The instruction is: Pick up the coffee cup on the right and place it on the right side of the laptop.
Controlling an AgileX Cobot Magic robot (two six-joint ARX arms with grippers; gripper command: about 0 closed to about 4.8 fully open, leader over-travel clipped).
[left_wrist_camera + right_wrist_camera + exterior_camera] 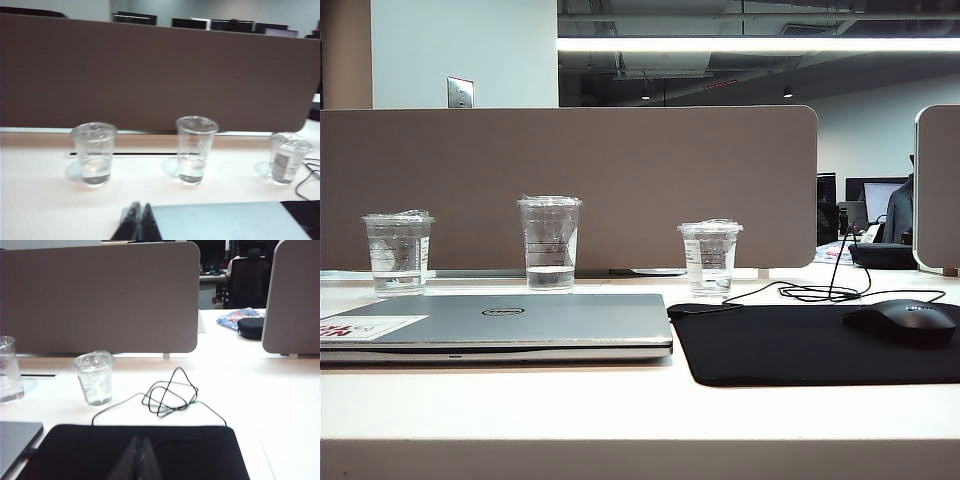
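On my exterior feed the laptop [500, 325] lies closed on the white table [620, 410], its silver-grey lid carrying a round dark Dell logo [503, 311] and, at the near left corner, a white sticker [365, 327] with red marks I can't read. The coffee cup [710, 258] wears a narrow white label strip whose print is too small for me to make out, while the taller cup [550, 243] in the middle shows printed horizontal lines and just a sliver of white label at its right edge. Neither arm shows in the exterior view; from the left wrist camera I see the left gripper [138, 220] with its dark fingers pressed together, holding nothing, hovering over the near edge of the laptop. The right gripper [141, 457] looks the same from its own camera, fingers closed tight and empty, above the black mouse mat [150, 450]. The coffee cup stands behind the mat's far left corner, just off the laptop's far right corner, with a crinkled clear film top and clear liquid inside. The taller cup holds a shallow layer of clear liquid, and a third cup [398, 254] on the far left holds some too. A black mouse [905, 322] sits on the mat, its cable [167, 395] looped beside the coffee cup
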